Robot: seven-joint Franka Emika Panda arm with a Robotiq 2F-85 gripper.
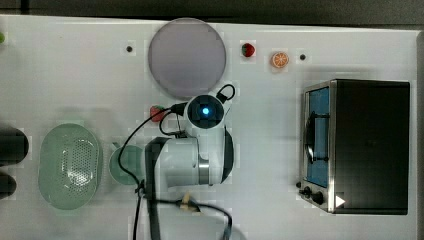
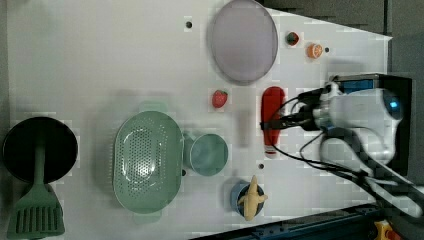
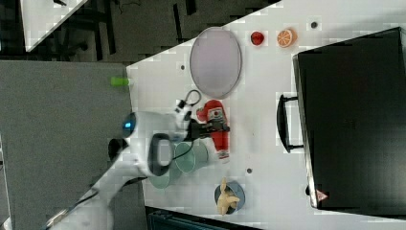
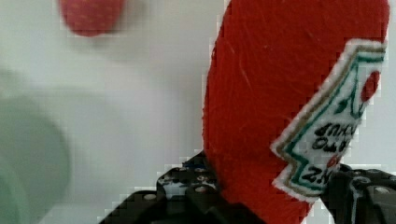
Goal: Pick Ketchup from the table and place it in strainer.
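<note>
The Ketchup (image 2: 272, 107) is a red bottle whose white cap points toward the left view's bottom. It lies between the lilac plate and the green cup, to the right of the strainer (image 2: 121, 150) in the left view. My gripper (image 2: 284, 123) reaches in from the left view's right and is shut on the bottle's middle. In the wrist view the Ketchup (image 4: 280, 84) sits between the black fingers (image 4: 187, 189), label facing out. The right view has the gripper (image 3: 210, 128) across the Ketchup (image 3: 219, 139). The mint strainer (image 1: 47, 150) stands empty; in the top view my arm covers the bottle.
A green cup (image 2: 207, 154) stands between strainer and bottle, and a strawberry (image 2: 219, 98) lies just beyond it. The lilac plate (image 1: 186, 57), a toaster oven (image 1: 370, 145), a blue bowl (image 2: 237, 195) and a black pan (image 2: 40, 150) with a spatula ring the area.
</note>
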